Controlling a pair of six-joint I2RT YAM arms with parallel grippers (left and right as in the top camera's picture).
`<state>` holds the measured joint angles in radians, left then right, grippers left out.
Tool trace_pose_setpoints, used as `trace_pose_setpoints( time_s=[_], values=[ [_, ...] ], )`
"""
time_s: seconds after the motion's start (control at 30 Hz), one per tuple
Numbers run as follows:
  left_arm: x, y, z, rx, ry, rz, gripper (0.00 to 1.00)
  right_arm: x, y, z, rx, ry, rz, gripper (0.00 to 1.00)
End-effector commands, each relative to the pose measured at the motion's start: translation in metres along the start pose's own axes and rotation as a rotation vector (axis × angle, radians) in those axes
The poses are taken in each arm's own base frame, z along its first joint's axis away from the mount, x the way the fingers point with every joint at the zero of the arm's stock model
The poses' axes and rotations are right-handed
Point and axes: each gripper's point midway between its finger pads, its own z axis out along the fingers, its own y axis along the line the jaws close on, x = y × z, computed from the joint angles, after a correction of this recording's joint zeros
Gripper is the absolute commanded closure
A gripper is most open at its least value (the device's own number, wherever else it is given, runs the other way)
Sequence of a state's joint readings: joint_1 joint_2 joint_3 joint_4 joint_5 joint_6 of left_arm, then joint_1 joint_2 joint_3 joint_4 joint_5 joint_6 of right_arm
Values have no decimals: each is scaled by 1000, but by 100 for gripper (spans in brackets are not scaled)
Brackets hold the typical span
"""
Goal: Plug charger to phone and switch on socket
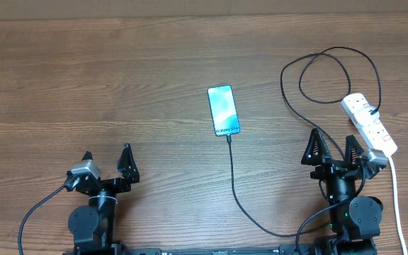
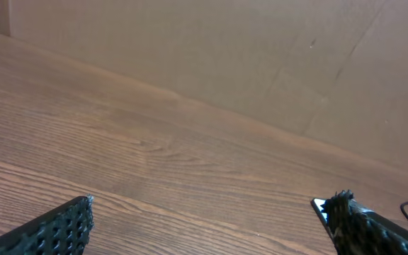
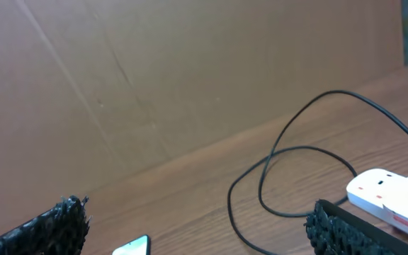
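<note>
The phone (image 1: 223, 110) lies flat mid-table, its screen lit and its text end nearest me. The charger (image 1: 233, 177), a thin black cable, meets the phone's near end and runs toward the front edge. It loops again at the back right (image 1: 329, 74) and ends in a plug on the white socket (image 1: 369, 124). My left gripper (image 1: 107, 161) stands open at the front left, holding nothing. My right gripper (image 1: 333, 149) is open just left of the socket. In the right wrist view I see the socket (image 3: 384, 193), the cable loop (image 3: 261, 185) and a phone corner (image 3: 133, 246) between the fingertips.
A thick white cord (image 1: 397, 202) leaves the socket's near end toward the front right edge. A brown cardboard wall (image 2: 261, 64) stands along the table's far side. Bare wooden tabletop (image 1: 83, 85) lies left of the phone.
</note>
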<state>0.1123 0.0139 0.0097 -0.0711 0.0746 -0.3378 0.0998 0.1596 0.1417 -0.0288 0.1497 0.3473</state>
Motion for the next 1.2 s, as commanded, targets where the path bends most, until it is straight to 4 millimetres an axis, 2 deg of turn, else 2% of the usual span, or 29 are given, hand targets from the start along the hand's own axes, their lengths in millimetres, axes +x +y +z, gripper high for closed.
trace_pose_setpoints(
  time_s=[0.0,0.33,0.57,0.77,1.17],
  values=[
    [0,3,0,-11,-6,-10,1,-4,-1,-2,-7,-20,-3,0],
    [0,3,0,-11,-6,-10,0,-12,-18,-9,31,-77,-8,0],
    [0,3,0,-11,-6,-10,0,1,-24,-8,32,-75,-9,0],
    [0,3,0,-11,-6,-10,0,30,-37,-5,63,3,-11,0],
    [0,3,0,-11,-6,-10,1,30,-39,-5,65,8,-69,0]
  ],
)
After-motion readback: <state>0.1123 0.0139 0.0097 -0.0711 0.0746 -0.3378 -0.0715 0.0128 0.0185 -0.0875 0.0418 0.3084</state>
